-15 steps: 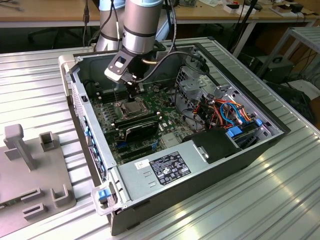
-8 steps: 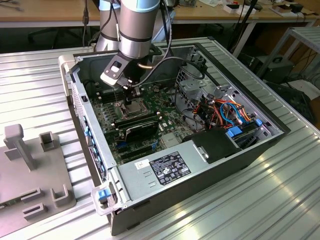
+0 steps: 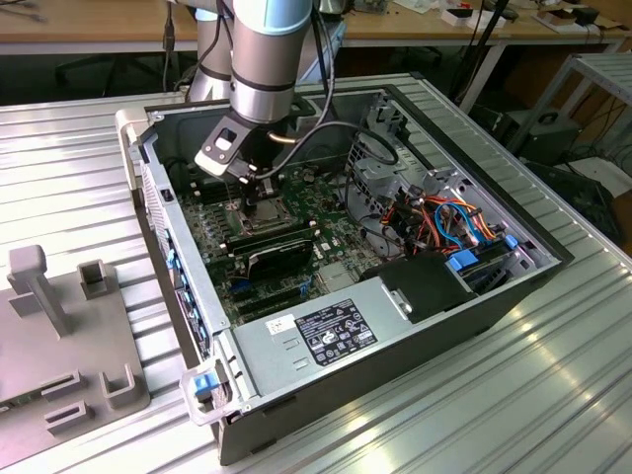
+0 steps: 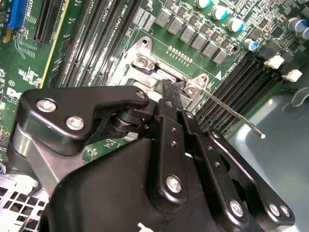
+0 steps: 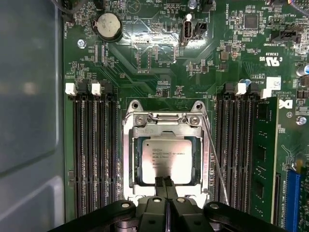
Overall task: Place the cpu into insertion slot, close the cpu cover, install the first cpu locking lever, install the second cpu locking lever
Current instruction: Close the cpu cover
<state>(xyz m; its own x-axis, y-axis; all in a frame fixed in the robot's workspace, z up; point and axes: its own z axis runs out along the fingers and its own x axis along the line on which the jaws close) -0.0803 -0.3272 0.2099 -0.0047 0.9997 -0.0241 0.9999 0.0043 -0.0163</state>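
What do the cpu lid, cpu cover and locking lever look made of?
cpu: grey metal lid with a dull satin sheen and printing on top.
cpu cover: bright stamped sheet metal, probably steel; its edges catch glare.
locking lever: thin bare metal wire rod, shiny, with a bent end.

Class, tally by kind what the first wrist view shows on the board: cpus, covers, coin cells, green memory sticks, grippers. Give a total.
cpu: 1
cover: 1
coin cell: 1
green memory stick: 1
gripper: 1
Total: 5
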